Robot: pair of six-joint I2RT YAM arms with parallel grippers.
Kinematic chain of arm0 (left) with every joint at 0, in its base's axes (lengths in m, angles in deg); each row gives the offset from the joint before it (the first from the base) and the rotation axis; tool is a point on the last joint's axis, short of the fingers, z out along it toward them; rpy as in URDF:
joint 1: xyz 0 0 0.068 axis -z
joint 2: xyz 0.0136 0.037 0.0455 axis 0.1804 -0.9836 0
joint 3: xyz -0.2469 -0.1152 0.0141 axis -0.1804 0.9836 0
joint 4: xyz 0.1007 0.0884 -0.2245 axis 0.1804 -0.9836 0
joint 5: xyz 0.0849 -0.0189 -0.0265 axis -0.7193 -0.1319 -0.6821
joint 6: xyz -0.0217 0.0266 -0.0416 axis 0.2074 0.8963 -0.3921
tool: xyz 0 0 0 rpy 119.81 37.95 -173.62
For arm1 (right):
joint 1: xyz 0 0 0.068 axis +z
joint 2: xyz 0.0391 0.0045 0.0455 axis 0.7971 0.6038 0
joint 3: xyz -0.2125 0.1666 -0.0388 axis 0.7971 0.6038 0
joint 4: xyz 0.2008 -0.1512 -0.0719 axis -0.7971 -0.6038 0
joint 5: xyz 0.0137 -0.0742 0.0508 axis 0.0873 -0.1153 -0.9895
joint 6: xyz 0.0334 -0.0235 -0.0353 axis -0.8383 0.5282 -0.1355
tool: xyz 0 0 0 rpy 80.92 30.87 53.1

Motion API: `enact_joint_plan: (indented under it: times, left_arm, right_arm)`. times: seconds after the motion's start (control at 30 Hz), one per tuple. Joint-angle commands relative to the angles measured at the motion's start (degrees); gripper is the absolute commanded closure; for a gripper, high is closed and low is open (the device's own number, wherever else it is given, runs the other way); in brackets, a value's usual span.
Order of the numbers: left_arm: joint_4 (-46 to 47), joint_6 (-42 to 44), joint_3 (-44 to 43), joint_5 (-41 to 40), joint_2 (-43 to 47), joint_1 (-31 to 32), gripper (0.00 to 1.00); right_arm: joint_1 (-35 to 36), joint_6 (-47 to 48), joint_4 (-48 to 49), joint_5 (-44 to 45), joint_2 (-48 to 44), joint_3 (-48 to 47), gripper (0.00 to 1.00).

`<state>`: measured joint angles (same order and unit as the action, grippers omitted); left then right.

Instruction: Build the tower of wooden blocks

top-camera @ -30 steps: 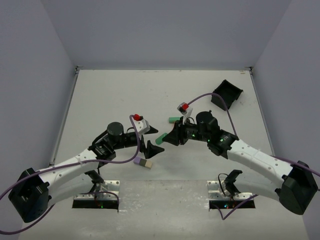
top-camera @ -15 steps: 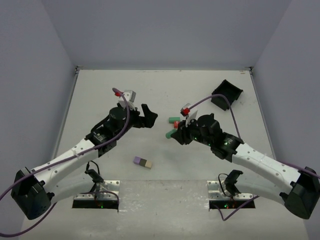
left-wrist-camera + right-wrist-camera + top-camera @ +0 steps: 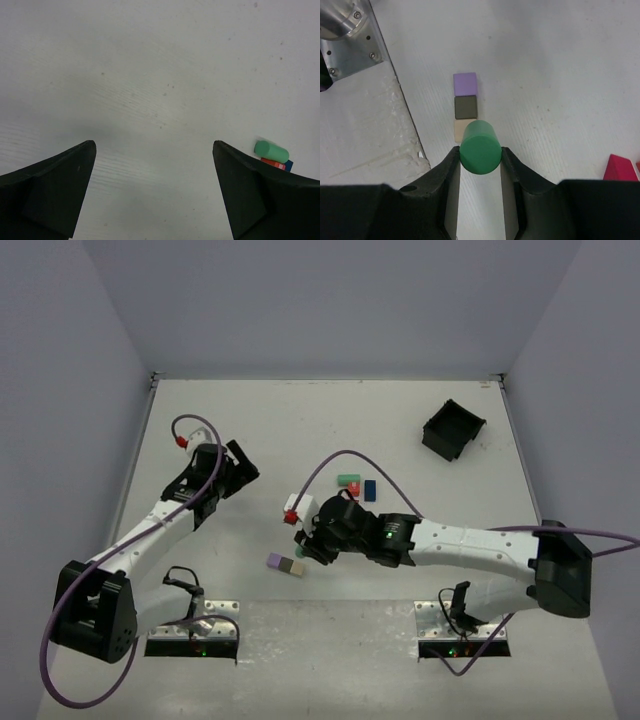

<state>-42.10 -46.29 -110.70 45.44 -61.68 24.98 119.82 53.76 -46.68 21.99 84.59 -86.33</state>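
Note:
My right gripper (image 3: 480,152) is shut on a green cylinder block (image 3: 480,145), held end-on well above the table. Right in front of it lies a flat row of three blocks: purple (image 3: 465,83), dark (image 3: 466,107) and tan (image 3: 458,131), the tan end partly hidden by the cylinder. In the top view the right gripper (image 3: 308,543) hangs beside this row (image 3: 286,564). A second green cylinder (image 3: 348,480), a red block (image 3: 351,490) and a blue block (image 3: 370,489) lie mid-table. My left gripper (image 3: 236,466) is open and empty at the left. No stacked tower shows.
A square black bin (image 3: 453,429) stands at the back right. A red wedge piece (image 3: 621,168) lies at the right edge of the right wrist view. The left arm's metal mounting plate (image 3: 365,115) is close on the left of the row. The left wrist view shows the far green cylinder (image 3: 271,151).
My left arm has swung back and to the left, away from the middle. My right arm has reached left and nearer with the green cylinder, ending at the row of three blocks.

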Motion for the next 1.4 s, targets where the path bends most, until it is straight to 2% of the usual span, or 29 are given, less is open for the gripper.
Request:
enact_joint_plan:
  times: [0.0,0.13,0.5,1.37]
  left_arm:
    - [0.7,-1.02,0.65,-0.18,2.4,-0.62,0.0]
    - [0.48,-1.02,2.32,-3.05,4.37,-0.62,0.0]
    - [-0.33,-0.73,3.65,-4.8,6.82,-0.62,0.0]
    - [-0.11,-0.12,4.18,-3.41,8.87,-0.53,0.0]
  right_arm:
    - [2.12,3.04,0.96,4.7,5.69,-8.15,0.85]
    - [2.74,1.83,-0.03,4.77,11.33,-12.39,0.85]
    - [5.1,1.84,-3.63,5.81,20.13,-19.94,0.82]
    - [5.99,2.06,-1.0,3.03,23.06,-20.31,0.76]
